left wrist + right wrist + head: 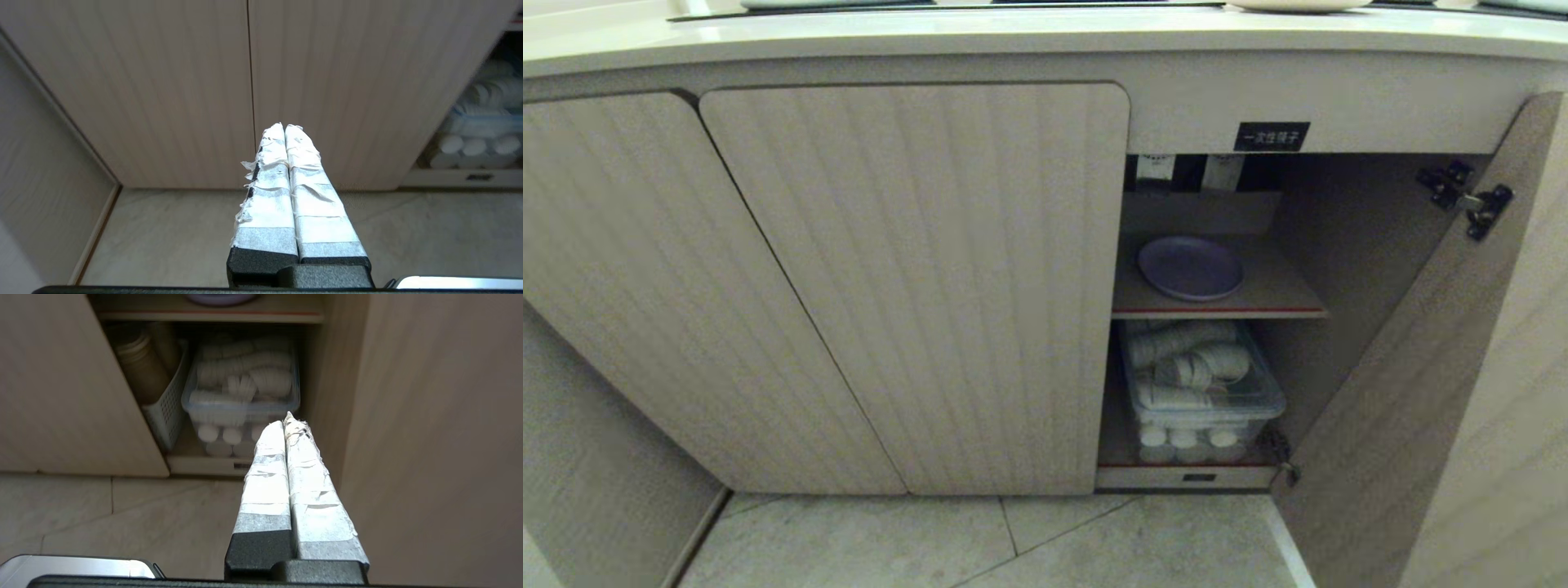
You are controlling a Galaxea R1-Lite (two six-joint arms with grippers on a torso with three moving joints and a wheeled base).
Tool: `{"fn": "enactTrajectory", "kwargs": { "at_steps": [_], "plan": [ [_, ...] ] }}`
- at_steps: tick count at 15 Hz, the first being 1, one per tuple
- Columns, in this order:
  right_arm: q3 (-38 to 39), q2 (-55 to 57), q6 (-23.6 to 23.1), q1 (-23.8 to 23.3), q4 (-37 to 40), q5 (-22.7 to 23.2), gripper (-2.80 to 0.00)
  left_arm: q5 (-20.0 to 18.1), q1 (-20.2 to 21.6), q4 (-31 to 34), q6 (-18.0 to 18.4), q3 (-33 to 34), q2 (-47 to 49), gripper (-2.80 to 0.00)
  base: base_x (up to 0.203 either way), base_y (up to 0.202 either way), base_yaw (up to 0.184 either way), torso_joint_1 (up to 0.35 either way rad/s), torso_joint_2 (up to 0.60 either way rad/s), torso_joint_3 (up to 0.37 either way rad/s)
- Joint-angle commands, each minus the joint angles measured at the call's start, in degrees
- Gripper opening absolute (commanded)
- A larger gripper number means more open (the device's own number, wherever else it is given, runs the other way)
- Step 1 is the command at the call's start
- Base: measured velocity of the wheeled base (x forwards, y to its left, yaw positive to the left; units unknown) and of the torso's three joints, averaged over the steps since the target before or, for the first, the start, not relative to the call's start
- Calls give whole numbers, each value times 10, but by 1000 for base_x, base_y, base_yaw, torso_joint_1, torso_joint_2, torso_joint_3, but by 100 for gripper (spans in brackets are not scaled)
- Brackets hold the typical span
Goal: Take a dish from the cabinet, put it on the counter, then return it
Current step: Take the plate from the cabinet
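Note:
The lavender dish [1191, 267] lies flat on the inner shelf [1282, 296] of the cabinet [915, 269], whose right-hand door [1413, 392] stands swung open. Above runs the cream counter [1013, 37]. The dish's edge [220, 298] also shows in the right wrist view. My right gripper [286, 420] is shut and empty, hanging low in front of the open compartment. My left gripper [284, 127] is shut and empty too, facing the closed ribbed doors [249, 81]. Neither arm appears in the head view.
Under the shelf sits a clear lidded box [1201, 384] packed with white cups, with a white perforated basket [165, 412] and a brown stack beside it. A black label [1272, 135] sits above the opening. Pale tiled floor [980, 543] lies before the cabinet. A white plate [1298, 4] rests on the counter.

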Motion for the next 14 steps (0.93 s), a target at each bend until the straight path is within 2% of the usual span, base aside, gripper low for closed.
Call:
{"fn": "enactTrajectory", "kwargs": {
  "at_steps": [1,11,14],
  "plan": [
    [0,1,0,0,-1,0,-280,0,0,0,0,0,0,-280,196,0,2,-2,3,6],
    [0,1,0,0,-1,0,-280,1,0,0,0,0,0,-280,195,0,2,4,2,1],
    [0,1,0,0,-1,0,-280,1,0,0,0,0,0,-280,34,0,1,2,0,-1]
  ]
}}
